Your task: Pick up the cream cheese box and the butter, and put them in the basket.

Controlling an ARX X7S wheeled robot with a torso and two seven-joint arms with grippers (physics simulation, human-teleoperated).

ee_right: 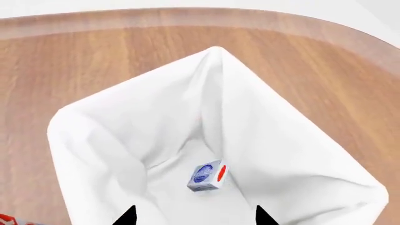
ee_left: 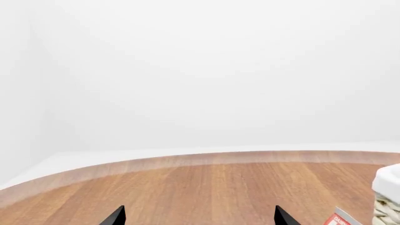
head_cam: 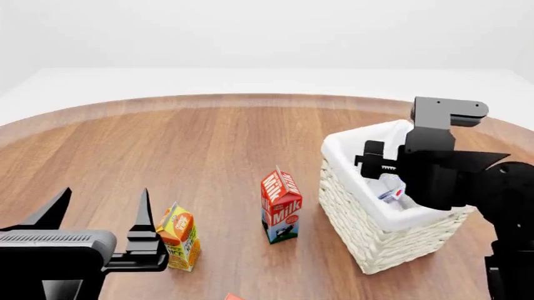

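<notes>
Right gripper [ee_right: 194, 216] hung over the basket [head_cam: 346, 206], jaws apart, nothing betw. them. Cream cheese box [ee_right: 207, 176] lay directly below it on the cloth liner, already inside. Looked light, stiff, thin card; likely easy to pinch across its narrow sides. Blue and red marks on it, no legible text.

Left gripper [head_cam: 104, 212] also apart, empty, low over the bench [head_cam: 209, 144]. Butter not clearly in view; red scrap at head view's bottom edge, nearer than the left gripper, may be it. Can't tell. Judged light, rigid box, grip across short width.

Readable: "Milk" on milk carton [head_cam: 281, 205], betw. the 2 grippers. Juice carton [head_cam: 179, 236] just beside left gripper, label too small.
</notes>
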